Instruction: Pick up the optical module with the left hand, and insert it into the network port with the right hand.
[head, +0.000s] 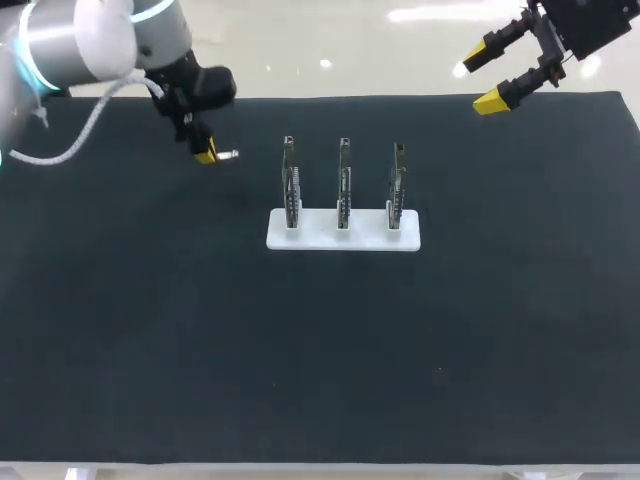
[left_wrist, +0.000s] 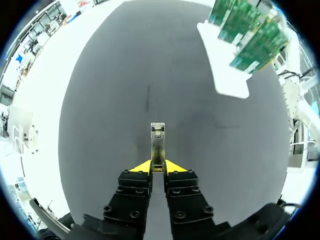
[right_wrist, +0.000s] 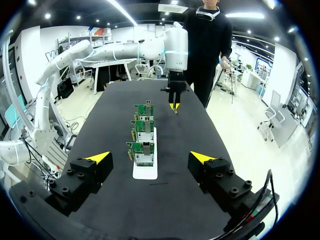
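So the optical module (left_wrist: 157, 142) is a slim little metal stick with a darker middle and a pale silvery block at its far end. It's pinched at its near end between the yellow tips of the left gripper (left_wrist: 158, 167), jaws pressed onto it from both sides, with most of its length poking out ahead of them. In the head view the left gripper (head: 206, 153) sits over the left part of the black tabletop (head: 320, 350), and the module's silver tip points toward the boards, near them but not touching.

Further out is a flat white base (head: 320, 235) holding three green circuit boards upright in a row: the left board (head: 291, 185), middle board (head: 343, 185) and right board (head: 397, 185). From the right wrist each one shows a silvery metal block on its face.

Farthest off, the right gripper (head: 480, 80) hangs by the tabletop's right corner, jaws spread wide and holding nothing.
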